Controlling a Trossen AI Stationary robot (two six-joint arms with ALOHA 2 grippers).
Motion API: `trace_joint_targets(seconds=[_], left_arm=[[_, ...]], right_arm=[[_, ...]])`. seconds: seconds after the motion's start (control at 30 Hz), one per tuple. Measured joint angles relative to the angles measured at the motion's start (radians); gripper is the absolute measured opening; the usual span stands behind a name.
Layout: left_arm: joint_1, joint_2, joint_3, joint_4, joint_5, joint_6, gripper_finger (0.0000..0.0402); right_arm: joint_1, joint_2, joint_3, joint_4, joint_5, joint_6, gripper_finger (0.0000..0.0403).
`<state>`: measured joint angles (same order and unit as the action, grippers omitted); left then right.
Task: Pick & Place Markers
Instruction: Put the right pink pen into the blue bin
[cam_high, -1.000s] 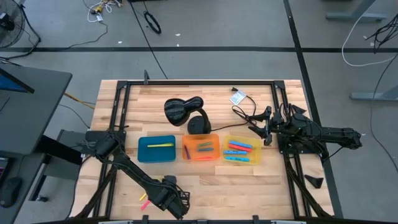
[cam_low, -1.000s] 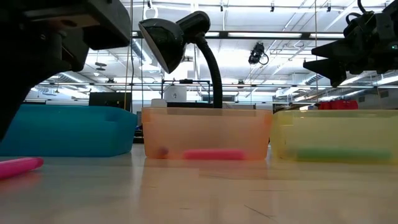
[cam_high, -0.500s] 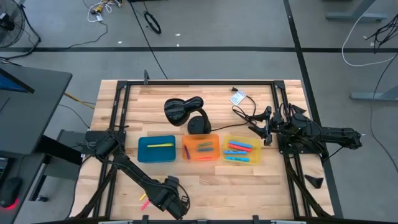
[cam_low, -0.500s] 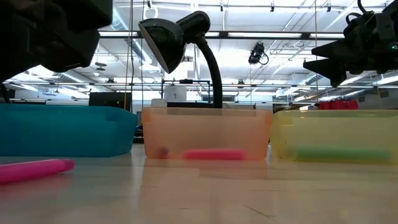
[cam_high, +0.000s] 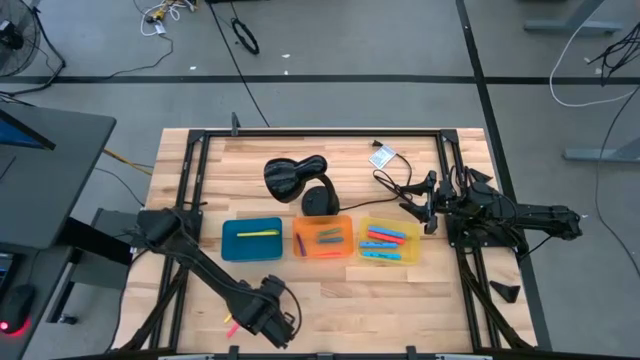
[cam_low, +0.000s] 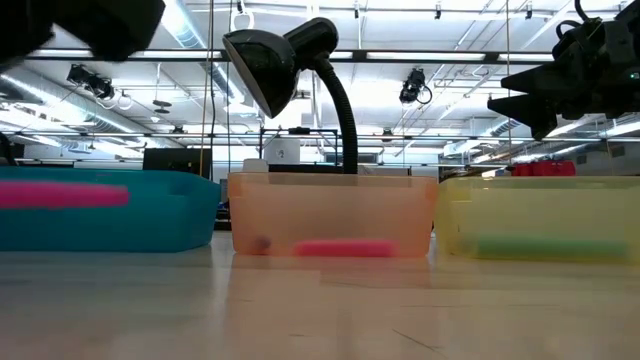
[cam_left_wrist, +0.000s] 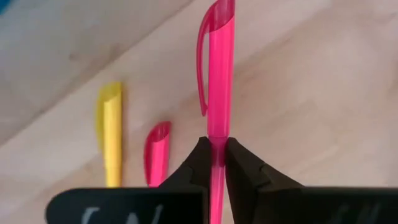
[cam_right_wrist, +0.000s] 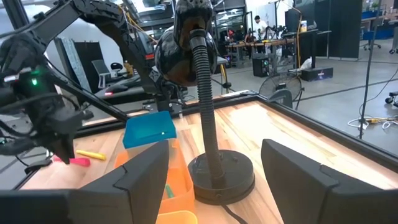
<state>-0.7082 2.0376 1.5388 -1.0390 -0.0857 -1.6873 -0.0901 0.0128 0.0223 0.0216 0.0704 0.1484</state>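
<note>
My left gripper (cam_left_wrist: 214, 149) hangs near the table's near-left corner (cam_high: 268, 318), pointing down and shut on a pink marker (cam_left_wrist: 221, 81). In the low view this marker (cam_low: 60, 194) floats level in front of the blue tray (cam_low: 150, 210). Below it, a yellow marker (cam_left_wrist: 112, 134) and a second pink marker (cam_left_wrist: 155, 155) lie flat on the wood. Other markers lie in the blue tray (cam_high: 252, 240), the orange tray (cam_high: 322, 238) and the yellow tray (cam_high: 389, 241). My right gripper (cam_right_wrist: 214, 186) waits open and level at the table's right side (cam_high: 425, 205). My left gripper pinches the pink marker's barrel (cam_left_wrist: 216, 134), below the clip, between its two fingertips (cam_left_wrist: 198, 163). The fingers come from above, pointing down, and lie across the marker. The marker is level and lifted clear of the table.
A black desk lamp (cam_high: 297, 180) stands behind the orange tray, with a black cable (cam_high: 395, 185) running to the far right. The three trays sit in a row at mid-table. Bare wood lies along the near edge (cam_high: 400, 310).
My left gripper has risen and rolled about its downward axis. The pink marker, which lay on the table at the near left, has come up with it and now hangs level, clear of the wood.
</note>
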Motion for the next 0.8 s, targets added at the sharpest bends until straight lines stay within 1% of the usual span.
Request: trace_joint_targets(seconds=[0.23, 0.47, 0.8], left_arm=[[-0.002, -0.093, 0.000, -0.031, -0.011, 0.160, 0.0024], [-0.002, -0.163, 0.001, -0.032, 0.022, 0.353, 0.0024], [0.009, -0.182, 0.001, -0.030, 0.059, 0.674, 0.0024]], right_arm=[[0.000, 0.000, 0.000, 0.000, 0.000, 0.000, 0.0259], [0.000, 0.000, 0.000, 0.000, 0.000, 0.000, 0.0259], [0.000, 0.000, 0.000, 0.000, 0.000, 0.000, 0.0259]])
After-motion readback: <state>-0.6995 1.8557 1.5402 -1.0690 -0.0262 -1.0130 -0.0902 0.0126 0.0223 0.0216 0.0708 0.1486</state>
